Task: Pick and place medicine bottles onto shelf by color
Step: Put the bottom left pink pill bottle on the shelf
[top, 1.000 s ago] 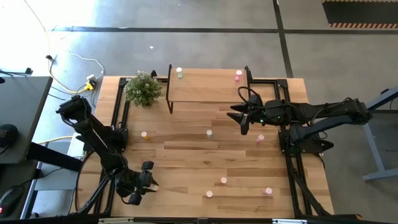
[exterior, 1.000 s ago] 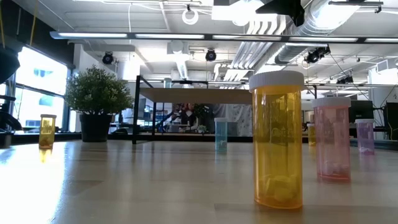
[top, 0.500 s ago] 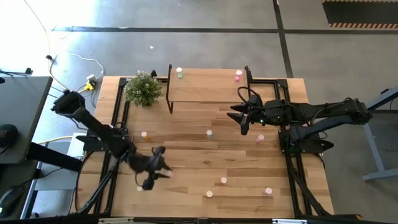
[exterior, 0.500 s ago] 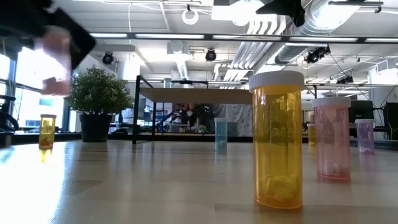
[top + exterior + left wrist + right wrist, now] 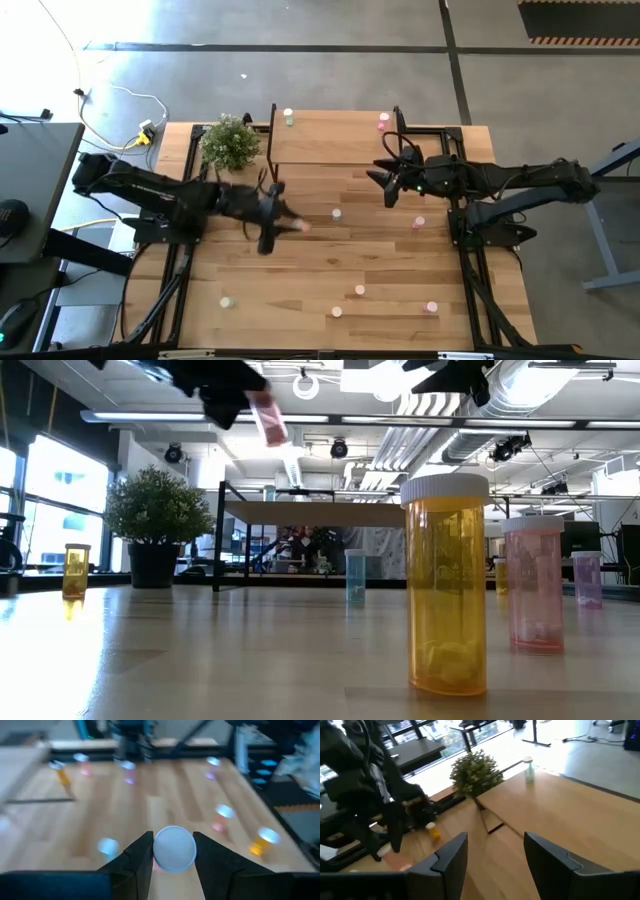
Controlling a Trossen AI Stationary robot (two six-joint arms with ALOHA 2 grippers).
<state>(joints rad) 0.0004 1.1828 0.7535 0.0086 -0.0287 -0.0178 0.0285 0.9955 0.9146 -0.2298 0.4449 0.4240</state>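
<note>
My left gripper [image 5: 283, 220] hangs over the middle of the table, shut on a pink medicine bottle [image 5: 266, 418] whose white cap [image 5: 174, 848] shows between its fingers. My right gripper [image 5: 389, 188] stands open and holds nothing, in the air just in front of the shelf's right end. The shelf [image 5: 330, 140] stands at the far edge and bears a green bottle [image 5: 288, 118] at its left end and a pink bottle [image 5: 383, 122] at its right end. Several more bottles stand upright on the table, among them an orange one [image 5: 232, 215] and a pale one [image 5: 337, 213]. My left gripper pinches the pink bottle between its two fingers, at the sides of its cap end [image 5: 156, 851]. The fingers slant slightly downward from the table's left side. The round cap top faces back along the fingers, and the pink body [image 5: 301, 226] sticks out past them. The bottle is tilted and lifted clear of the table.
A potted plant [image 5: 230, 142] stands left of the shelf. Loose bottles stand at the near right [image 5: 360, 291] [image 5: 432, 307], one pale green bottle [image 5: 226, 301] at the near left, and a pink one [image 5: 418, 223] under my right arm. Black frame rails run along both side edges.
My left gripper has swung from the table's near left corner up and toward the middle of the table, turning as it went and carrying the pink bottle clear of the table. My right gripper has kept its place.
</note>
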